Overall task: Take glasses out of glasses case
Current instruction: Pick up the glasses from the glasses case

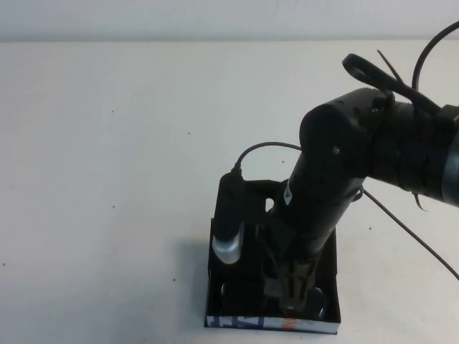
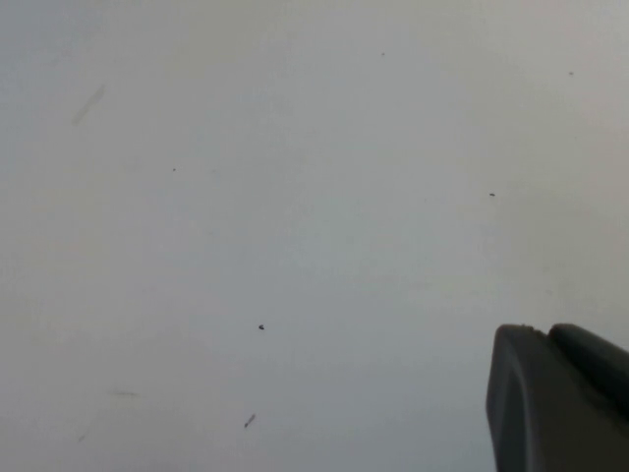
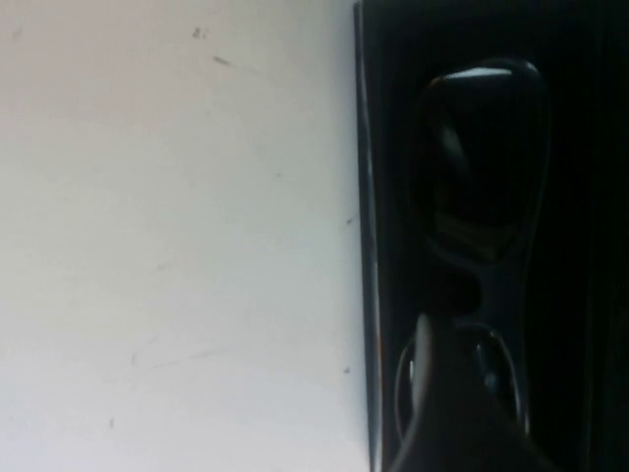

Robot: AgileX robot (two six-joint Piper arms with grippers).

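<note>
The right gripper (image 1: 290, 292) reaches down into the glasses case (image 1: 326, 326), its tip low over the near end of the box, just behind the white printed edge strip (image 1: 269, 323). I cannot tell whether its fingers are apart or closed, since the arm's own body hides them from above and the wrist view shows only a dark shape at the frame's edge.

The glasses (image 3: 482, 177) lie inside the case, close against the strip-side wall, with their long axis running along that wall, crosswise to the case's length. In the right wrist view one rounded lens shows clearly, the bridge next to it, and the second lens (image 3: 486, 369) is partly covered by the gripper. In the high view only dark lens outlines (image 1: 319, 301) peek out beside the gripper.

Farther back, the right arm (image 1: 337, 165) rises over the far end of the case.

The left gripper (image 2: 560, 398) is away from the case, over bare table (image 2: 246, 197); only a dark corner of it shows in its wrist view, and it is closed.
</note>
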